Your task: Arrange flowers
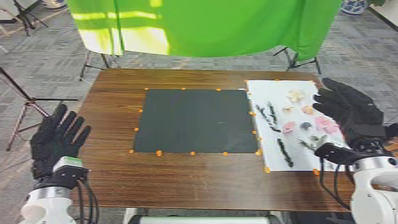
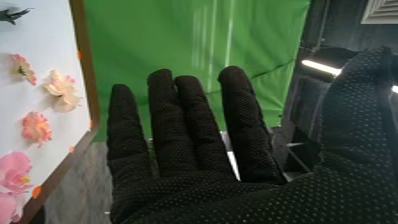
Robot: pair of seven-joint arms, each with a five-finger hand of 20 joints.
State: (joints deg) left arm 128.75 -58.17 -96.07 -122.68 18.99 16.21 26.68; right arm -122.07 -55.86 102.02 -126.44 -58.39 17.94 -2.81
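My right hand [image 1: 352,109] is held above the right edge of the white sheet [image 1: 265,89], its fingers straight. In the right wrist view the hand [image 2: 191,145] is open and holds nothing. On the sheet lie a cream flower [image 1: 296,95], pink flowers [image 1: 326,124], a small dark bluish flower [image 1: 306,125] and dark green stems [image 1: 284,152]. Peach and pink blossoms [image 2: 36,128] rest on the sheet in the wrist view. My left hand [image 1: 55,145], open and empty, is over the table's left edge.
A dark grey mat [image 1: 195,120] lies mid-table beside the white sheet, with orange markers around both. The brown table [image 1: 111,120] extends around them. Behind it hangs a green cloth [image 1: 204,30], with tripod legs below and at the far left.
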